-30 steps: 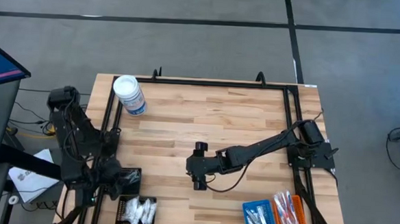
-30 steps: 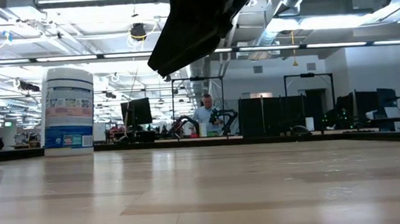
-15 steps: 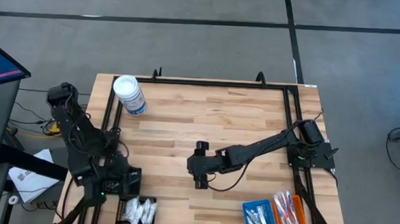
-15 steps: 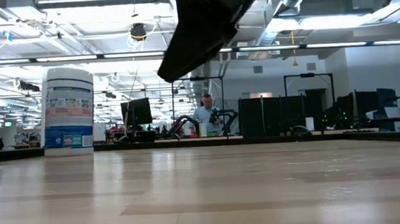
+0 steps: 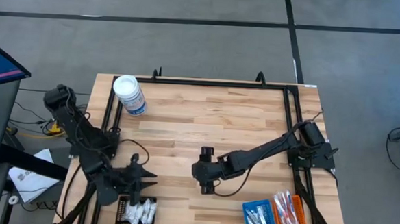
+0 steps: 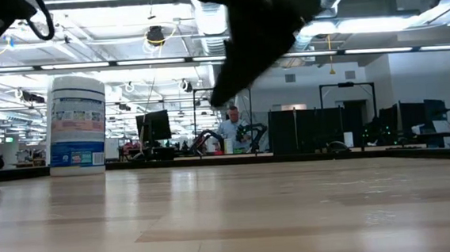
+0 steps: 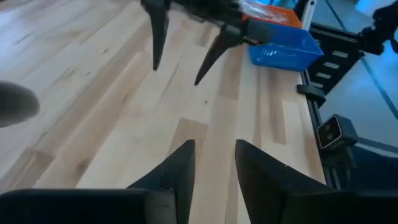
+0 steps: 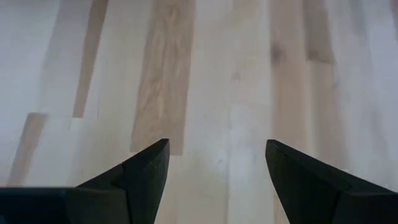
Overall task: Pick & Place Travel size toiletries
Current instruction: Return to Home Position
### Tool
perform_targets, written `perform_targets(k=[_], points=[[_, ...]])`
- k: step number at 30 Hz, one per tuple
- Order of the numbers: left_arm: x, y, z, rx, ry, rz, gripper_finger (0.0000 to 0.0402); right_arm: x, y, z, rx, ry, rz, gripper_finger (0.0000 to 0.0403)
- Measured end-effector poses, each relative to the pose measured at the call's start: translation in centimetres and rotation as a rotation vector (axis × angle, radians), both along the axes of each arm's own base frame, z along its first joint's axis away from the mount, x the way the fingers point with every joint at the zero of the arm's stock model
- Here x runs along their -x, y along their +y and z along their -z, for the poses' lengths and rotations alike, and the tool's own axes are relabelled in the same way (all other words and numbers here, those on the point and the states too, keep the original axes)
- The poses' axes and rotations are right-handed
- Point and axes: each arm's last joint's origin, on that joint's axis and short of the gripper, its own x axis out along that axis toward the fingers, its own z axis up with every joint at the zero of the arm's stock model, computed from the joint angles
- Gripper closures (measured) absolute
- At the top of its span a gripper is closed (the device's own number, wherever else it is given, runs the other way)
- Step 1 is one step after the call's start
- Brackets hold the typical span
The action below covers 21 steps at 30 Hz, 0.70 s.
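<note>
The white sachets [image 5: 138, 210] lie inside the black tray [image 5: 120, 211]. The left tool [image 5: 152, 180], parted and empty, hangs just beside that tray. The right tool [image 5: 204, 171], spread wide and empty, stands well apart from it above the surface [image 5: 186, 121].

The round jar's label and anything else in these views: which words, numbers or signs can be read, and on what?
Round jar label: printed lines, too blurred to read.
White paper beside the table: dark print, too small to read.
No text is readable anywhere.
</note>
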Motion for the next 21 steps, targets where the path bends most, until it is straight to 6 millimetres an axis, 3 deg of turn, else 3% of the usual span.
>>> perform_targets(k=[4,8,14,21], points=[[-0.8,-0.2,0.8,-0.019,0.019,-0.004,0.0293,1.7,-0.9,2.2,-0.021,0.007,0.034,0.0143],[-1.6,-0.1,1.6,-0.038,0.035,-0.032,0.029,4.6,-3.3,2.2,-0.099,-0.097,0.12,0.0143],[-2.9,0.8,2.0,-0.05,0.045,-0.093,0.029,9.8,-6.1,-1.1,-0.184,-0.388,0.118,0.0143],[-4.0,1.6,1.8,-0.084,0.033,-0.113,0.029,15.8,-8.8,-3.1,-0.166,-0.562,0.107,0.0143]])
